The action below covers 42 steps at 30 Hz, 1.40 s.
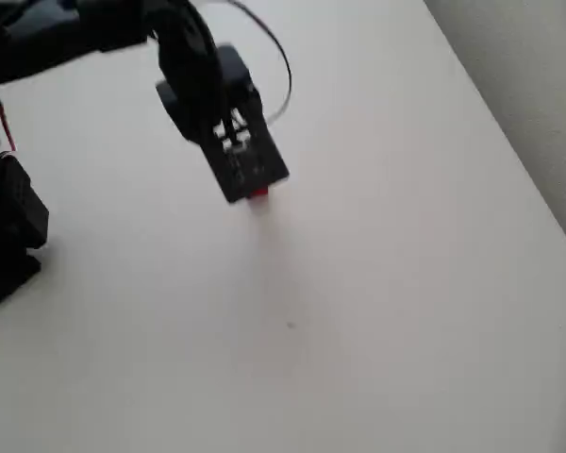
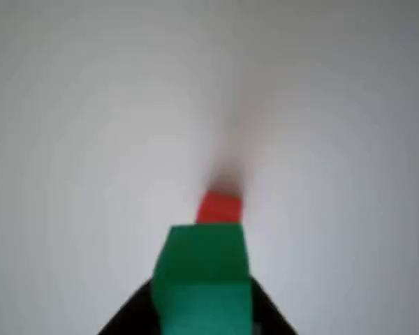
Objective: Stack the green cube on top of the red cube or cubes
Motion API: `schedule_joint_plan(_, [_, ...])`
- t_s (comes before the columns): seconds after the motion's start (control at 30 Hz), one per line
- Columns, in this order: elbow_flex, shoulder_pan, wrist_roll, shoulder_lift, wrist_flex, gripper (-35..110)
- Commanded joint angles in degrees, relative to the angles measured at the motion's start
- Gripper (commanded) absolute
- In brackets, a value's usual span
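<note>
Green cube (image 2: 202,279) fills the near wrist view, clamped between the jaws of the black gripper (image 1: 250,184), probably just short of the red cube (image 2: 219,208) beyond it. It looks light, rigid and smooth-faced; opposite flat sides give the safest hold.

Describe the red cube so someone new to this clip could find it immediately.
On the white table, follow the black gripper to its lower tip in the overhead view. The red cube peeks out there; in the wrist view it lies beyond the green cube, the only red thing.
</note>
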Motion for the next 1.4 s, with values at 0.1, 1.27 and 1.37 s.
schedule_joint_plan(0.1, [-4.57, -3.34, 6.68, 3.08, 2.46, -2])
schedule_joint_plan(1.27, [-7.03, -6.77, 13.45, -7.38, -1.05, -2])
schedule_joint_plan(1.37, [-7.03, -6.68, 13.27, -7.56, -1.23, -1])
